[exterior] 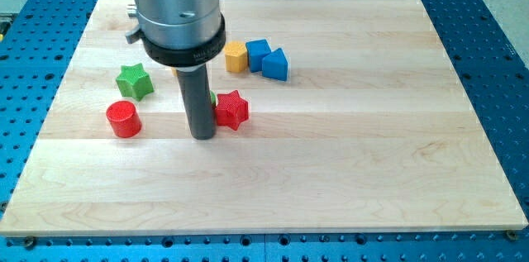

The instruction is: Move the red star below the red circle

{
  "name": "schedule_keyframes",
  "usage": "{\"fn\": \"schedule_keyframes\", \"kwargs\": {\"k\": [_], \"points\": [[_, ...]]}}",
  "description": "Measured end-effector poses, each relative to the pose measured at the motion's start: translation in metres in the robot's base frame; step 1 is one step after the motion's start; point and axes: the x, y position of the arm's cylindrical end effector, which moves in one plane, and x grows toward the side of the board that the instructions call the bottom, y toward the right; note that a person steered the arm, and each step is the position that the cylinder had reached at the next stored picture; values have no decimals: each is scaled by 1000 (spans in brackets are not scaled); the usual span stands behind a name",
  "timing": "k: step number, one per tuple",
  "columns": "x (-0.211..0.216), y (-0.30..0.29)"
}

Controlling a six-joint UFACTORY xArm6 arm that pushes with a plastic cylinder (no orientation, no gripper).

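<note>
My tip [202, 136] is a single bare rod end, so there is nothing to spread, press together or pinch; it rests on the wooden board [347, 163]. The red star [231, 109] sits just to the view's right of my tip, touching or nearly touching the rod. The red circle [124, 119] lies well off toward the view's left of my tip, at about the same height in the view. The green star [134, 81] is beyond it, up and left.

To do this step well, I judge I should get round to the right side of the red star, then push it leftward and downward so it ends under the red circle. Pushing through the star's middle should keep it from spinning off the rod. I should steer low enough to miss the red circle itself. The yellow block [236, 56] and the 2 blue blocks [267, 58] lie up and right of my tip, clear of that path.
</note>
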Motion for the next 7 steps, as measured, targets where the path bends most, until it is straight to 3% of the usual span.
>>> {"fn": "schedule_keyframes", "kwargs": {"k": [1,2,3,4,5,7], "points": [[-55,26],[-67,24],[-70,94],[-40,144],[-12,87],[-51,71]]}}
